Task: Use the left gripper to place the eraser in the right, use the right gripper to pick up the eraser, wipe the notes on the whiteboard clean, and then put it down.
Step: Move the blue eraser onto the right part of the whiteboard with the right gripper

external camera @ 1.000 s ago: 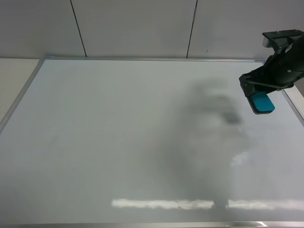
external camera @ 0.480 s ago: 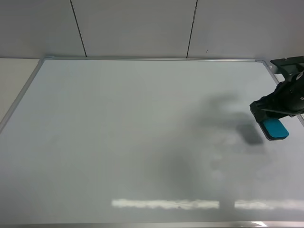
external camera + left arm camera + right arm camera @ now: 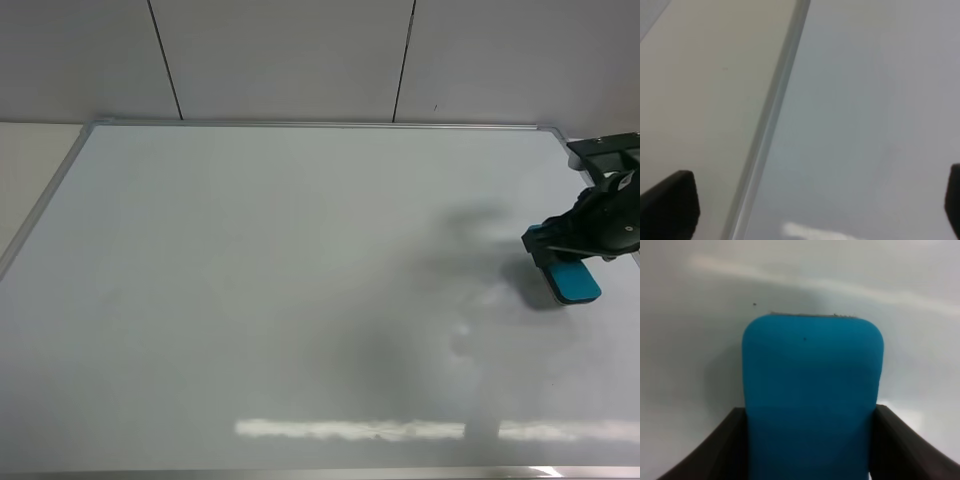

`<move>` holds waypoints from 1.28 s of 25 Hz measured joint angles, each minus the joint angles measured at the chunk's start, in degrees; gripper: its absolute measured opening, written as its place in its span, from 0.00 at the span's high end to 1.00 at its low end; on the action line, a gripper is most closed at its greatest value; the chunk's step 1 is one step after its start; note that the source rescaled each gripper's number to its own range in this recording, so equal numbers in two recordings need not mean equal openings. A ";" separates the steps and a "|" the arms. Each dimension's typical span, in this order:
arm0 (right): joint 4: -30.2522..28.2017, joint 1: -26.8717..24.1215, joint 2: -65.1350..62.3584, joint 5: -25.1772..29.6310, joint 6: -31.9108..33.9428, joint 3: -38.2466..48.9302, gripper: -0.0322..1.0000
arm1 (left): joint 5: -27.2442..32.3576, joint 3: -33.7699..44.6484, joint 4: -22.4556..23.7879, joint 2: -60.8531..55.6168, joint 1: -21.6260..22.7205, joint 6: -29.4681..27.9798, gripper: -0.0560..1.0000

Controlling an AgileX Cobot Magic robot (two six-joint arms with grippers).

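The whiteboard (image 3: 280,290) fills the exterior high view, glossy white with a thin silver frame. No notes show on it. My right gripper (image 3: 566,262) is at the board's right side, shut on the teal-blue eraser (image 3: 577,282), which is low at the board surface. In the right wrist view the eraser (image 3: 812,390) sits between the two black fingers (image 3: 725,445), its far end against the white board. My left gripper (image 3: 805,210) is out of the exterior view; in its wrist view its fingertips stand far apart, open and empty, over the board's left frame edge (image 3: 772,117).
A beige table surface (image 3: 700,90) lies beyond the board's left frame. A grey panelled wall (image 3: 300,55) stands behind the board. The board's right frame (image 3: 560,135) runs close to the right gripper.
My right gripper has carried the eraser down toward the front and slightly right along the board's right side, and lowered it toward the board; its shadow has drawn in beneath it.
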 joint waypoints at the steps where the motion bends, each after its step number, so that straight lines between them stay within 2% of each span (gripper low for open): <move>1: 0.00 0.00 0.00 -0.05 0.00 0.00 0.93 | 0.00 0.00 0.00 0.00 0.00 0.00 0.00; 14: 0.05 0.00 0.00 0.14 -0.05 0.00 0.91 | 0.00 0.00 0.00 0.00 0.00 0.00 0.00; 15: 0.05 0.00 0.00 0.20 0.02 0.00 0.78 | 0.00 0.00 0.00 0.00 0.00 0.00 0.00; 16: 0.05 0.00 0.00 0.20 0.09 0.00 0.55 | 0.00 0.00 0.00 0.00 0.00 0.00 0.00; 17: 0.00 0.00 0.00 0.06 0.51 0.00 0.36 | 0.00 0.00 0.00 0.00 0.00 0.00 0.00; 18: -0.14 0.00 0.00 -0.19 0.96 0.00 0.21 | 0.00 0.00 0.00 0.00 0.00 0.00 0.00; 19: -0.28 0.00 0.00 -0.44 1.22 0.00 0.12 | 0.00 0.00 0.00 0.00 0.00 0.00 0.00; 22: -0.38 0.00 0.00 -0.80 1.52 0.00 0.03 | 0.00 0.00 0.00 0.00 0.00 0.00 0.00; 32: -0.38 0.00 0.00 -1.14 1.65 0.00 0.00 | 0.00 0.00 0.00 0.00 0.00 0.00 0.00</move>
